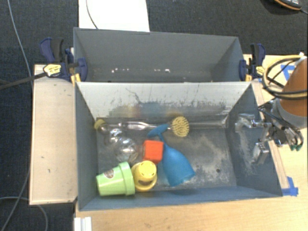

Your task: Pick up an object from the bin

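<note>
Green cup (115,179) front-left; scuffed grey bin (211,158); dark carpet (29,13); pincer (257,143) right.

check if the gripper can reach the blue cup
Probably yes: the gripper is by the right wall of the bin, and nothing lies on the floor between it and the blue cup. The orange block and yellow toy crowd only its left side.

Single camera, looking down on grey bin (159,96), slightly from one side, whole bin framed
</note>
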### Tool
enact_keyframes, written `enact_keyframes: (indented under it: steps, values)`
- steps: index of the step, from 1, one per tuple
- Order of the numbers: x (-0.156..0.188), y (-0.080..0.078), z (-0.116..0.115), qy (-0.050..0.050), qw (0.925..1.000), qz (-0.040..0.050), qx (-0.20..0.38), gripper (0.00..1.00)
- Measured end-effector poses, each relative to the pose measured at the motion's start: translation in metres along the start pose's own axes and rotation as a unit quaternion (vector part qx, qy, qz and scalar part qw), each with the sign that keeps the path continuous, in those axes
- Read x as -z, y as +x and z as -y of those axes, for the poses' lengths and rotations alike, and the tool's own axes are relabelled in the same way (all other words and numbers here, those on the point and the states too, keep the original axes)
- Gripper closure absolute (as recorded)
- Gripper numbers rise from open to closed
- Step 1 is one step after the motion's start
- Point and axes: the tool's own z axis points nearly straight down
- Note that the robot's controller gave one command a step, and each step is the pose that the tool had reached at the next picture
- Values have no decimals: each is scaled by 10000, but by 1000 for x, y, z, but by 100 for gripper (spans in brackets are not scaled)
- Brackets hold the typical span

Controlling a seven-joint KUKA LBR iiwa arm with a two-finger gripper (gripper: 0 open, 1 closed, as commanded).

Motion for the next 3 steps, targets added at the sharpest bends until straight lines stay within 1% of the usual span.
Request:
enact_keyframes:
  steps: [1,2,3]
  values:
    - [116,-18,4,14,9994,61,328,0]
    - [93,31,-10,-23,9997,-26,221,0]
    - [194,4,-16,73,9979,184,617,0]
